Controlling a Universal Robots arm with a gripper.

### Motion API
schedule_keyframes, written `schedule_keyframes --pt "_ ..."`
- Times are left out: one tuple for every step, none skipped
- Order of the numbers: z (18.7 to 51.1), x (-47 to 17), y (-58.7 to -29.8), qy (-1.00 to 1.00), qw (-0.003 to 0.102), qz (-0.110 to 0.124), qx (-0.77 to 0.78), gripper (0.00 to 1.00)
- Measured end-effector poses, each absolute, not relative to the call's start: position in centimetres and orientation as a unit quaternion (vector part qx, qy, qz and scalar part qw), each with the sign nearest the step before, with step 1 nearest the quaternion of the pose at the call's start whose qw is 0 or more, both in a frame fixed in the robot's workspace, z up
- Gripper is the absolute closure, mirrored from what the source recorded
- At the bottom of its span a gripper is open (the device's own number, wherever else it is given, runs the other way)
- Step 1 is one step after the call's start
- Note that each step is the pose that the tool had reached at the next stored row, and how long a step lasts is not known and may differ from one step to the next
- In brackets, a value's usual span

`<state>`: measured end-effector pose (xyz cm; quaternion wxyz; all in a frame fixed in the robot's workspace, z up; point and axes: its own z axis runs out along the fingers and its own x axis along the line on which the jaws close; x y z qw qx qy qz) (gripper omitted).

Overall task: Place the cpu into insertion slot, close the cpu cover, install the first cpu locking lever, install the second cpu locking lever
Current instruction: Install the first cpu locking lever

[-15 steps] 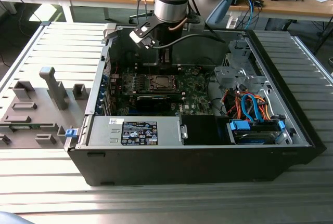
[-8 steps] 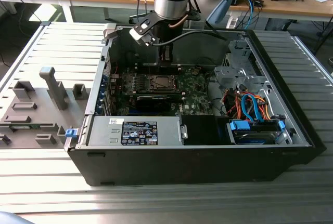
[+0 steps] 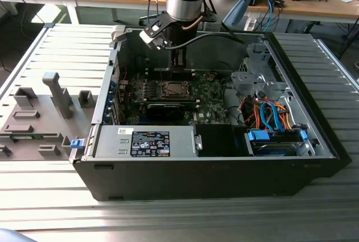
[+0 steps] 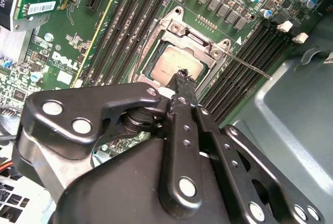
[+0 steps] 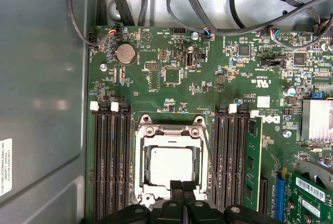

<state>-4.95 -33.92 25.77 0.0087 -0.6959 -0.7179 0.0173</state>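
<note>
When following the black metal gripper down to its tip, fingers pressed together on nothing, find the dull silver-grey square cpu directly beneath, seated in the dark silver-rimmed insertion slot under the thin silvery windowed cpu cover (thin wire lever splayed out alongside).

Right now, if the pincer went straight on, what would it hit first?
Likely the cpu cover, at its edge nearest the pincer, beside the cpu; depth is unclear.
</note>
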Motion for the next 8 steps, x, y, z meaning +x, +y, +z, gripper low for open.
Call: schedule_keyframes --pt "25.77 -4.95 -33.92 -0.718 0.009 0.017 -0.696 0.89" --pt "25.77 -4.95 -33.92 -0.718 0.009 0.017 -0.696 0.89" --pt "25.77 -4.95 -33.92 -0.718 0.009 0.017 -0.695 0.89" --pt "25.77 -4.95 -33.92 -0.719 0.009 0.017 -0.694 0.89" --pt "25.77 -4.94 -33.92 -0.721 0.009 0.017 -0.693 0.89" --pt "25.77 -4.95 -33.92 -0.722 0.009 0.017 -0.691 0.89" --pt "25.78 -4.94 -33.92 -0.724 0.009 0.017 -0.690 0.89" --pt "25.78 -4.94 -33.92 -0.726 0.009 0.017 -0.688 0.89"
